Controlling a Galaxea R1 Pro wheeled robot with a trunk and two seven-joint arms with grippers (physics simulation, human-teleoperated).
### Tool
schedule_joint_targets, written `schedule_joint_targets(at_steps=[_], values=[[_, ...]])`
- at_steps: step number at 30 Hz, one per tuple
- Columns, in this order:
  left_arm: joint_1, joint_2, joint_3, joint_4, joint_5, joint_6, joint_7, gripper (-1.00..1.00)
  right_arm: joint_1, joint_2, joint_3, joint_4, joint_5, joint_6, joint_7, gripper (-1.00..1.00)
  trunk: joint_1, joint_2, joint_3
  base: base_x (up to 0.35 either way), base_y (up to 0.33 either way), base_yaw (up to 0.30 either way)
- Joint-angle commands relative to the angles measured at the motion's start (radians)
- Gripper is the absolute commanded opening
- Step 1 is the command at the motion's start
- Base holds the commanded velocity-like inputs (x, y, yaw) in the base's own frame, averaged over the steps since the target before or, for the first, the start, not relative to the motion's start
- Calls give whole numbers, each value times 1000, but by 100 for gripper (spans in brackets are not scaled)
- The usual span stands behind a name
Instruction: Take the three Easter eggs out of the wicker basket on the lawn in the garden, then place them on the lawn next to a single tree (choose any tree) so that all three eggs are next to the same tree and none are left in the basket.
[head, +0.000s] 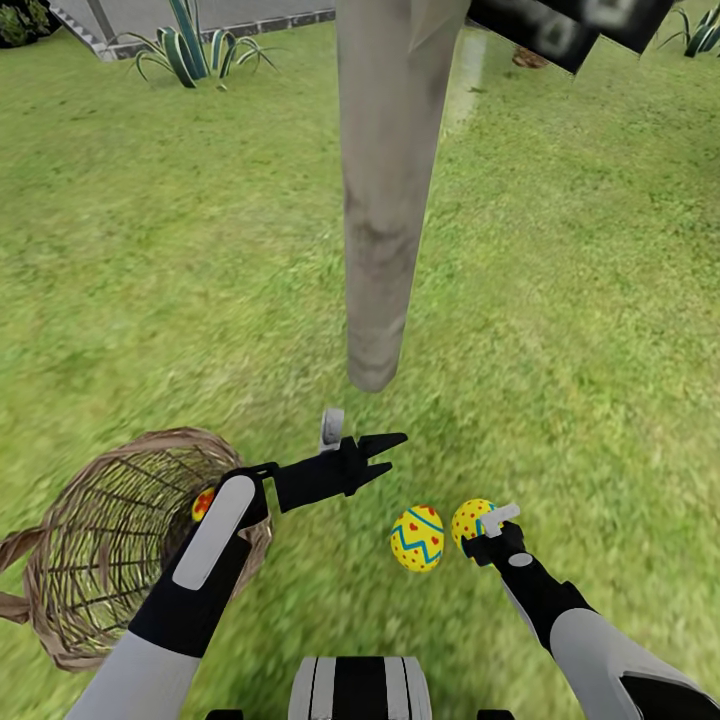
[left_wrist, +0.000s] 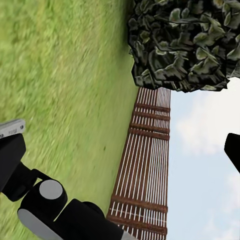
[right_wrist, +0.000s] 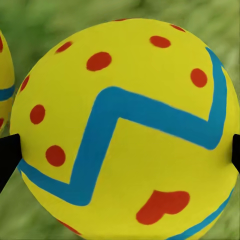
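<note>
1. Right gripper (head: 492, 528) clasps a dotted egg (head: 470, 520) low over the lawn (head: 600, 300), just beside a second egg (head: 417, 538) lying on the grass.
2. Tree trunk (head: 380, 200) base stands near, straight ahead of both eggs.
3. Third egg (head: 203, 504) sits in the wicker basket (head: 90, 560), behind the left forearm; left gripper (head: 385, 455), fingers spread and empty, is the nearer hand.

Head view looks down over lawn (head: 150, 250); right wrist view close on egg (right_wrist: 125, 130), shared.
</note>
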Motion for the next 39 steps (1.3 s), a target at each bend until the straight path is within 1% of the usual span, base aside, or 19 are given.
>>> schedule_joint_targets(at_steps=[1,16,21,24,26,27,32,39], values=[[-1,0,1,0,1,3,0,100,-1,1,-8,1,10,-4,1,-100,4,-7,-4,0,0,0],[0,0,1,0,1,3,0,100,-1,1,-7,1,10,-5,1,-100,61,-112,-51,0,0,0],[0,0,1,0,1,3,0,100,-1,1,-7,1,10,-5,1,-100,61,-112,-51,0,0,0],[0,-1,1,0,1,3,0,100,-1,1,-8,1,9,-5,1,-100,73,-133,-60,0,0,0],[0,-1,1,0,1,3,0,100,-1,1,-9,1,9,-5,1,-100,73,-133,-60,0,0,0],[6,-1,1,-3,1,3,0,100,-6,1,-7,-19,17,-6,-3,-100,72,-132,-60,0,0,0],[17,-2,1,-3,1,3,0,100,-5,1,-7,-13,17,-6,-4,-100,72,-132,-60,0,0,0],[18,-2,1,-3,1,3,0,100,-3,0,-7,-16,17,-5,-5,-100,72,-132,-60,0,0,0]])
